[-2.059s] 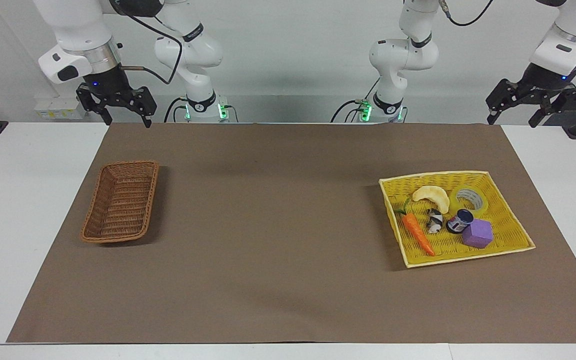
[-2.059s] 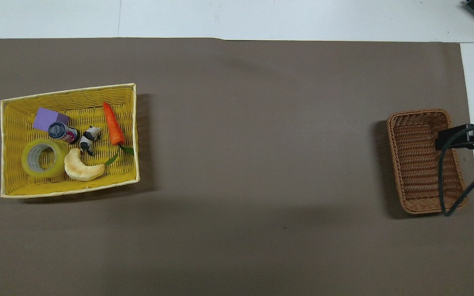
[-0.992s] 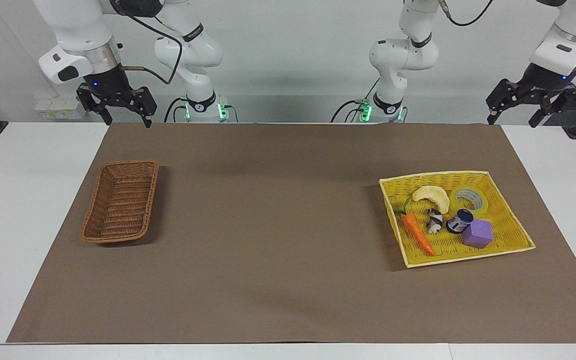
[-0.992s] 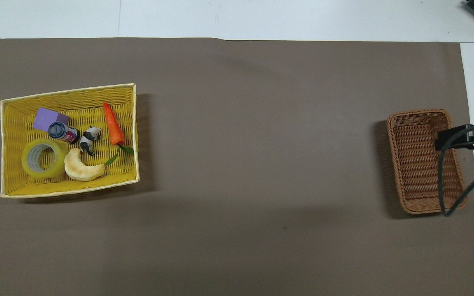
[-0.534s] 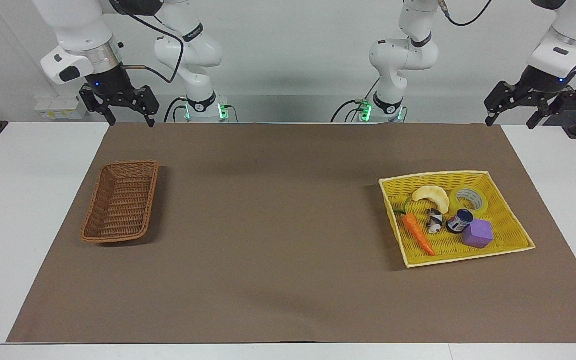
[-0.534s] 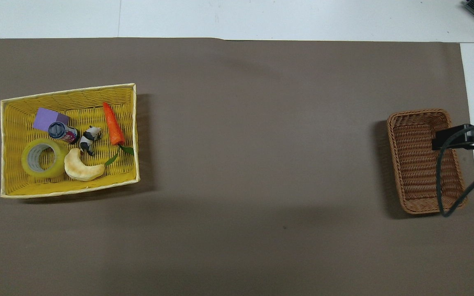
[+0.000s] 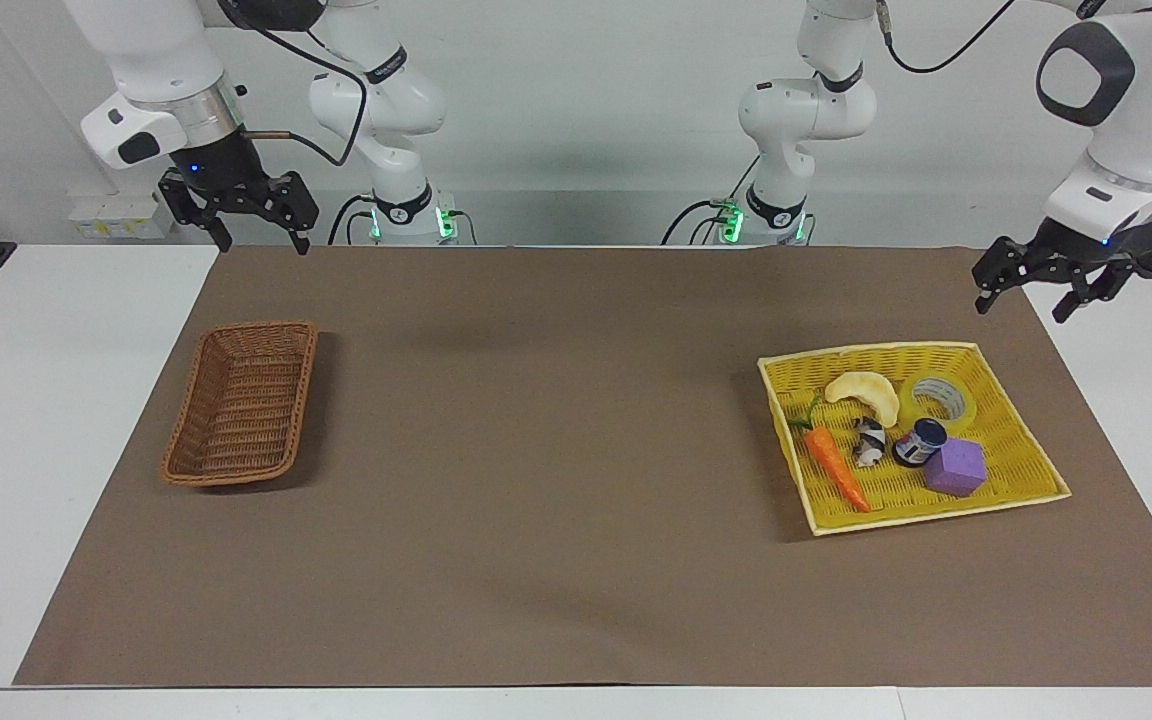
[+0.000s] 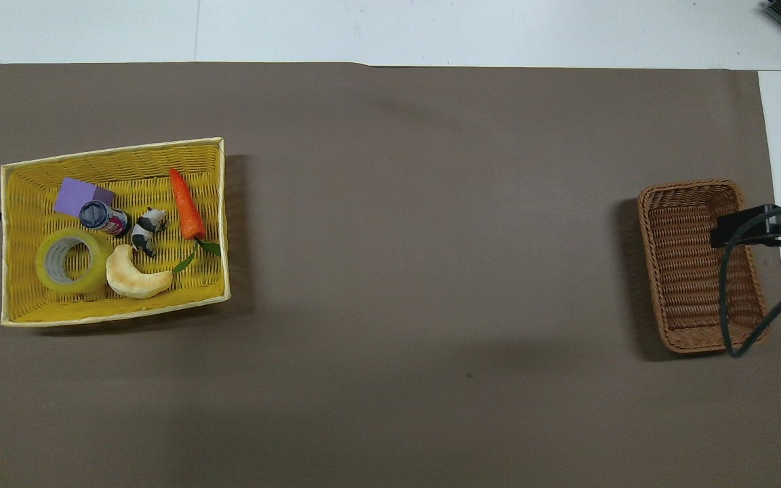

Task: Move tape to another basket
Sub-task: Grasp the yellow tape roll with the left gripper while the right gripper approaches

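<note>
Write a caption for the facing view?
Left claw open above yellow woven tray holding yellow tape roll; brown wicker basket waits.

Two white glossy arms with rounded joint housings and black seam rings. Black two-finger grippers: left gripper (image 7: 1034, 284), right gripper (image 7: 241, 216). Black cables looped overhead. Green lights noted at both bases.

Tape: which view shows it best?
Overhead. There the tape lies flat in the yellow tray with its whole ring and core hole open to the camera, beside the pale curved piece. In the facing view it is foreshortened, and that piece overlaps its edge.
</note>
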`<act>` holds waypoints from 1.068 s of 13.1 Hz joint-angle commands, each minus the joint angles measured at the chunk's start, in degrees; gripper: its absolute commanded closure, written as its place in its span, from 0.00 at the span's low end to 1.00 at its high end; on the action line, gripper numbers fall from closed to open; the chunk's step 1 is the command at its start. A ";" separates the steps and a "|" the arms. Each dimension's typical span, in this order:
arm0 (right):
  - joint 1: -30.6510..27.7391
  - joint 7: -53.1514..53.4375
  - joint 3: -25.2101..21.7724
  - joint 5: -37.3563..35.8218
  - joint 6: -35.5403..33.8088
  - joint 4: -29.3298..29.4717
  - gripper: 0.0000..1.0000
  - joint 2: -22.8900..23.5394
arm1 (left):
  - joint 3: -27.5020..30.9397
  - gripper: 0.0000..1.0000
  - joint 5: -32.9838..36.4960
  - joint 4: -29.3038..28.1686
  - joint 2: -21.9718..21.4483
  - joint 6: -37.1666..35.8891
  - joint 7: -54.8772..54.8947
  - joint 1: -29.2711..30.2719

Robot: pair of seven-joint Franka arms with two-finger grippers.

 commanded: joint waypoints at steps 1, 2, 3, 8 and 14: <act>-0.62 -1.98 0.09 4.32 0.50 -3.09 0.00 -2.36 | -0.23 0.00 -0.38 -8.39 -1.31 7.78 4.30 1.70; -0.62 -1.89 0.09 5.38 0.50 -3.19 0.00 -2.36 | -0.23 0.00 -0.38 -10.58 -0.95 11.20 5.01 2.05; -0.54 -1.98 0.09 5.57 0.59 -3.71 0.00 -2.36 | -0.23 0.00 -0.38 -12.08 -0.43 14.11 6.50 2.75; 0.34 -2.07 0.18 8.81 2.07 -7.49 0.00 -2.54 | -0.23 0.00 -0.38 -14.82 7.82 23.86 11.16 4.52; 3.76 -3.03 0.18 13.11 6.12 -11.53 0.00 -1.84 | -0.23 0.00 -0.38 -16.58 12.93 30.13 11.87 4.87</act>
